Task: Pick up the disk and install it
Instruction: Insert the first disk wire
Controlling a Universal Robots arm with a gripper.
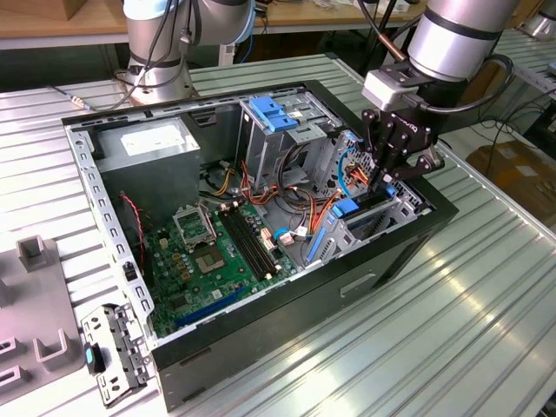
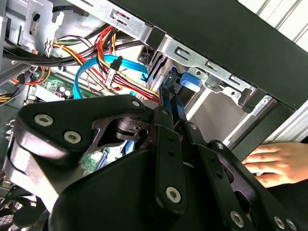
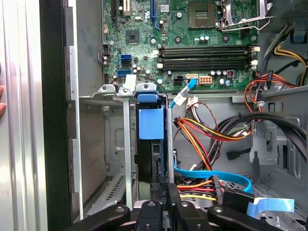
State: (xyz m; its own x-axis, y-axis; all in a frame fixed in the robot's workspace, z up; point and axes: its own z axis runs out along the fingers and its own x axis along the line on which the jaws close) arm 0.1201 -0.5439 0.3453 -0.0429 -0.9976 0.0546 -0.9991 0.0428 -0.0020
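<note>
Nearest in the exterior view, a grey bracket (image 1: 117, 352) with a small blue clip lies on the ribbed metal desk (image 1: 417, 347), just outside the corner of the open computer case (image 1: 287, 326). Inside the case the green motherboard (image 1: 213, 252) lies flat on the floor of the chassis, with a bundle of red, orange and yellow cables (image 1: 287, 200) running beyond it. At the case edge toward the exterior view's right, the black claw (image 1: 391, 178) reaches down into the drive bay, its fingers drawn in close around the disk (image 1: 365, 213), which stands on edge in the slot with its light-blue rail (image 3: 149, 122) showing in the first wrist view. In the second wrist view the claw (image 2: 168, 108) pinches the thin edge of the disk (image 2: 166, 96), and a person's hand (image 2: 276, 163) rests outside the case wall. Farther back sit the grey power supply (image 1: 152, 148), the blue latch (image 1: 274, 113) on the metal cage, and the arm's base (image 1: 161, 69).
</note>
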